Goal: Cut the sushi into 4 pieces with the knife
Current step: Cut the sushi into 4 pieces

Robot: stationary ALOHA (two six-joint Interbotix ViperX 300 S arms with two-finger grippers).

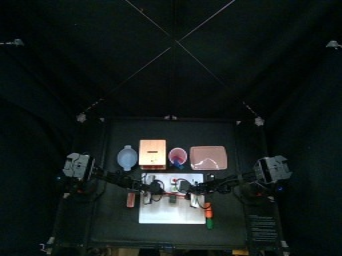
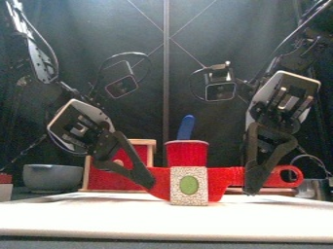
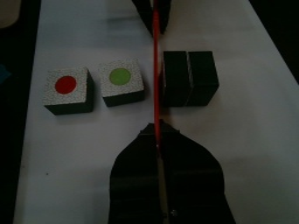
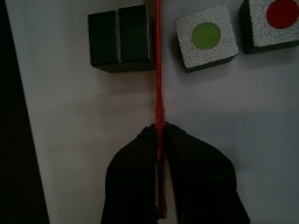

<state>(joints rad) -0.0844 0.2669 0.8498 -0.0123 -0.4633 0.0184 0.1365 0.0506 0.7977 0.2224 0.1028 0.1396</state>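
Note:
On the white cutting board (image 1: 151, 213) the sushi roll lies in three parts. A piece with a red dot (image 3: 66, 89) and a piece with a green dot (image 3: 121, 80) lie cut face up. Two dark blocks (image 3: 187, 77) are still joined. The red knife (image 2: 143, 180) is down on the board, its thin edge (image 3: 156, 70) running between the green-dot piece and the joined blocks. My left gripper (image 3: 156, 133) is shut on one end of the knife, my right gripper (image 4: 156, 131) on the other. The front view shows the green-dotted end of the joined blocks in front of the blade.
Along the back of the table stand the blue-grey bowl (image 1: 127, 155), the wooden box (image 1: 154, 152), the red cup (image 2: 186, 154) with the blue knife (image 2: 185, 127) in it, and the pink tray (image 1: 209, 157). Both arms crowd over the board.

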